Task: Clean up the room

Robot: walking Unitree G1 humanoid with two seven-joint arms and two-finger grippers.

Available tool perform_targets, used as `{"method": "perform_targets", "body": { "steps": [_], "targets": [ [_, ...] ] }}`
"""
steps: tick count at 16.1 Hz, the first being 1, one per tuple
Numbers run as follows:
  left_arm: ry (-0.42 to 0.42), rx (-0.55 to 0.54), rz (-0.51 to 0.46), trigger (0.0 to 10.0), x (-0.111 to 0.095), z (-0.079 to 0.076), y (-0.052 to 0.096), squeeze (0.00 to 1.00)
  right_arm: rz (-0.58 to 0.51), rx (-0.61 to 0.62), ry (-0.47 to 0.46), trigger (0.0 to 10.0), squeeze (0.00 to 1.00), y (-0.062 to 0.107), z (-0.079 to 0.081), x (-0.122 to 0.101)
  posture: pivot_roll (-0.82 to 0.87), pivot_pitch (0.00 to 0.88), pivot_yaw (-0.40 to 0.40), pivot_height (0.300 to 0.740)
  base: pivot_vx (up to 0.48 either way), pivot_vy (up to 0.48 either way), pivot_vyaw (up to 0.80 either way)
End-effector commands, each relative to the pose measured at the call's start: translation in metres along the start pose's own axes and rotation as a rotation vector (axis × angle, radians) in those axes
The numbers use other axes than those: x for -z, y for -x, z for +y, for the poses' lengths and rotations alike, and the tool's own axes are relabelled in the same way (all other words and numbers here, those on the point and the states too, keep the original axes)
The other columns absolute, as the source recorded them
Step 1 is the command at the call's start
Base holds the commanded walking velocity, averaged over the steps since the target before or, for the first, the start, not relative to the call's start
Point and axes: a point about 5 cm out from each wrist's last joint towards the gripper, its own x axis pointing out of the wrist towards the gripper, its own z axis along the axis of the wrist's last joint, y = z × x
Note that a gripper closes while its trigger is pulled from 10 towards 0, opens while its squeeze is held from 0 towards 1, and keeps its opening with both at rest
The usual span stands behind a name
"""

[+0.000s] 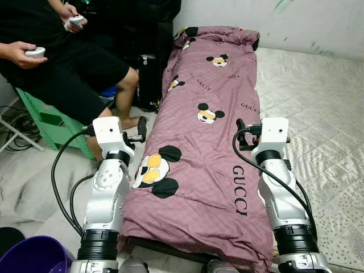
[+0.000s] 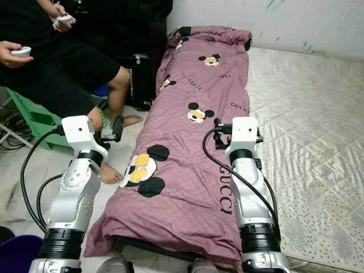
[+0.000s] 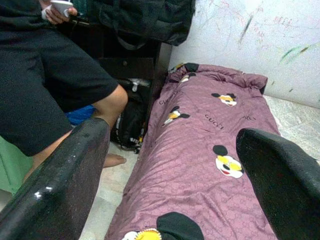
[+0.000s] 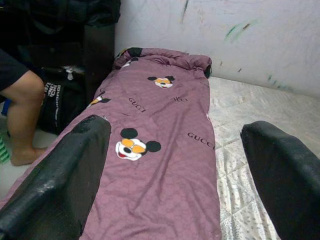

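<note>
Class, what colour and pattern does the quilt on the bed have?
The quilt is mauve with cartoon mouse heads and lettering; clearest in the left eye view.

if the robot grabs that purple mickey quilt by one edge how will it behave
The purple quilt probably goes floppy: it lies soft and creased, so only the gripped edge would lift. It looks puffy, so likely light but bulky. Spread long over the mattress, it would likely drag.

The two head views look forward and down from above both arms, along the purple quilt (image 1: 210,125) toward the wall (image 1: 273,17). Each wrist camera sits close behind its own fingers (image 3: 55,185), facing the same way, perhaps slightly lower. All four views share the quilt's far end.
</note>
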Motion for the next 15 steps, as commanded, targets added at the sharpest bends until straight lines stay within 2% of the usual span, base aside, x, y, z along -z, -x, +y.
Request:
{"method": "perform_targets", "body": {
  "steps": [1,7,15],
  "targets": [
    [-0.007,0.013,-0.004,10.0,-0.0015,-0.0009,-0.0002,0.00,0.005,-0.006,0.001,10.0,0.00,-0.0019,0.0003,0.0010,-0.09,0.000,0.029,0.740,-0.285,0.000,0.00],
    [-0.003,0.014,-0.002,10.0,-0.0014,-0.0012,0.0001,0.00,0.005,-0.005,0.003,10.0,0.00,-0.0017,0.0002,0.0015,-0.09,0.000,0.028,0.740,-0.295,0.000,0.00],
    [0.010,0.015,-0.005,10.0,-0.0015,-0.0014,0.0000,0.00,0.007,-0.003,0.009,10.0,0.00,-0.0012,-0.0006,0.0028,-0.09,0.000,0.026,0.740,0.000,0.000,0.00]
  ]
}}
